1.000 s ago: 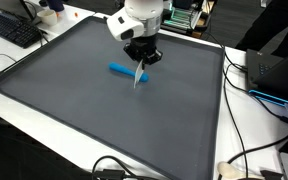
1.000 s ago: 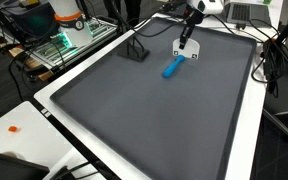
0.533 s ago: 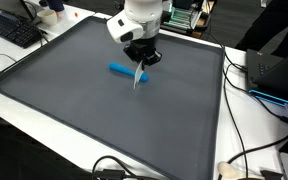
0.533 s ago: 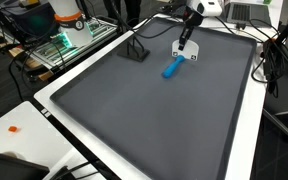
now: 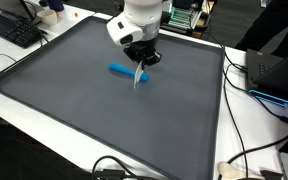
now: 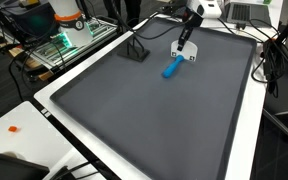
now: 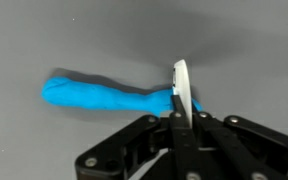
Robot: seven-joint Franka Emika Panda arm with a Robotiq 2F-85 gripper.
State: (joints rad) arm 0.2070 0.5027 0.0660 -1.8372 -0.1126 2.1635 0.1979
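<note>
A blue, soft-looking elongated lump (image 5: pixel 119 69) lies on a large dark grey mat (image 5: pixel 74 110); it also shows in an exterior view (image 6: pixel 171 68) and in the wrist view (image 7: pixel 99 95). My gripper (image 5: pixel 141 60) is shut on a thin white flat blade-like piece (image 5: pixel 138 77) that hangs down from the fingers. In the wrist view the white piece (image 7: pixel 181 85) stands edge-on between the fingers (image 7: pixel 181 120), right at one end of the blue lump. Whether its tip touches the lump or the mat, I cannot tell.
The mat (image 6: pixel 154 120) has a white table border. A keyboard (image 5: pixel 14 30) lies at a far corner, and a laptop (image 5: pixel 276 75) with cables beside the mat. A small black stand (image 6: pixel 134 50) sits on the mat, with green electronics (image 6: pixel 64 45) beyond it.
</note>
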